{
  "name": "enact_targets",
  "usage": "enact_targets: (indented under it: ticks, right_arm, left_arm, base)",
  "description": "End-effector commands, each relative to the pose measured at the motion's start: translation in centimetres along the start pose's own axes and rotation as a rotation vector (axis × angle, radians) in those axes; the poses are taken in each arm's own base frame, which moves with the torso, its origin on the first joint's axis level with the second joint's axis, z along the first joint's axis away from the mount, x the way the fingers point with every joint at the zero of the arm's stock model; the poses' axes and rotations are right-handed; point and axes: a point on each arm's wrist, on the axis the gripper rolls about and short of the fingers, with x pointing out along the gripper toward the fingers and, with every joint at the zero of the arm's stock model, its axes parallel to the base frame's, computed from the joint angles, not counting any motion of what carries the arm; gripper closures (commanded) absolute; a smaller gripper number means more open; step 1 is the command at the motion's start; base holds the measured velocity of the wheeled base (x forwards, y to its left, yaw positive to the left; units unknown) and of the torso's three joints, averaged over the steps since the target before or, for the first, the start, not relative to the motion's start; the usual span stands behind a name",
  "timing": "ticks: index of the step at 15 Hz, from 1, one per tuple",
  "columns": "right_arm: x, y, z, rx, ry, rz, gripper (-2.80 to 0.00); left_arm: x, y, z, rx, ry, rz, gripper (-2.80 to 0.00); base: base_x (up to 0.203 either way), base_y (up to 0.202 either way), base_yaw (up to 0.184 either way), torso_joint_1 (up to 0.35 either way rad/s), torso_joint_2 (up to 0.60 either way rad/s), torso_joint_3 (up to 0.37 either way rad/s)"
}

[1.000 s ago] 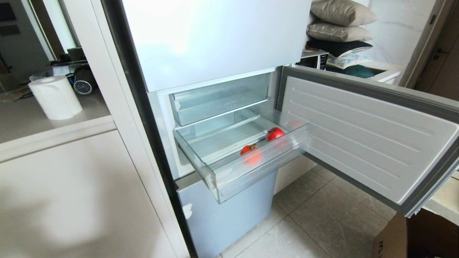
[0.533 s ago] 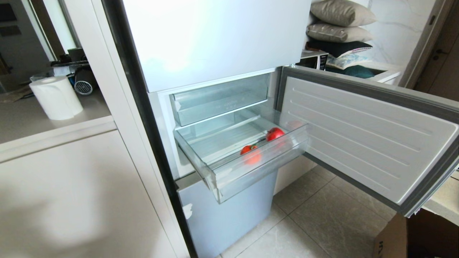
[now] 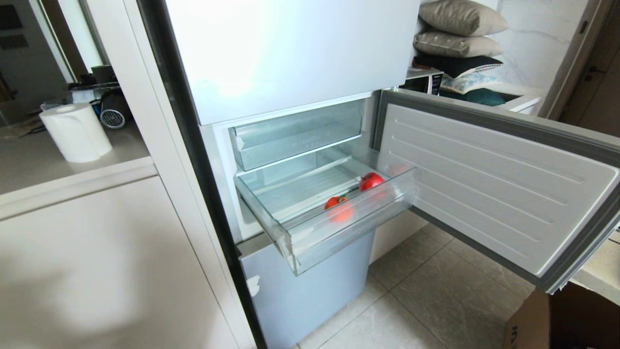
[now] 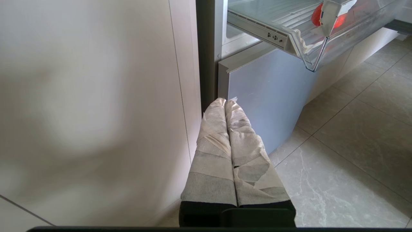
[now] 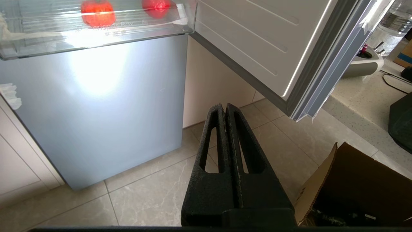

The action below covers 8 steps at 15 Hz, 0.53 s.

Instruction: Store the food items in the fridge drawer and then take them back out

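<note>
A: Starting nearest us: neither arm is showing in the head view. In the wrist views we are seeing the left gripper, its tape-wrapped fingers pressed together and empty, hanging low beside the fridge's lower door. The right gripper is closed as well, holding nothing, pointing at the floor tiles near a cardboard box that the frame edge is cutting off.

B: Farther on, the fridge drawer is standing pulled out. We are finding both fruits inside it, near the front wall: the orange-red fruit toward the middle, the glossy red fruit just beyond it toward the open fridge door. They are lying apart.

A: The clear front wall is blurring their lower halves, and in the left wrist view a white tape scrap is covering most of the one fruit showing there.

B: Above, the upper clear drawer is sitting pushed in. Against the head view of a second ago, we are seeing drawer, fruits and door unchanged.
</note>
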Motion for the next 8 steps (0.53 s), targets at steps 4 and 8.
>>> enact_targets:
  ticks: [4,8]
  right_arm:
    - [-0.01,0.01,-0.07,0.003,0.003,0.001,0.0]
    - [-0.01,0.0,-0.06,0.017,0.001,-0.001,0.0]
  left_arm:
    - [0.0,0.0,0.0,0.0,0.0,0.0,0.0]
    - [0.0,0.0,0.0,0.001,0.0,0.0,0.0]
  base:
    - [0.0,0.0,0.0,0.0,0.0,0.0]
    - [-0.002,-0.004,0.063,0.003,0.0,0.002]
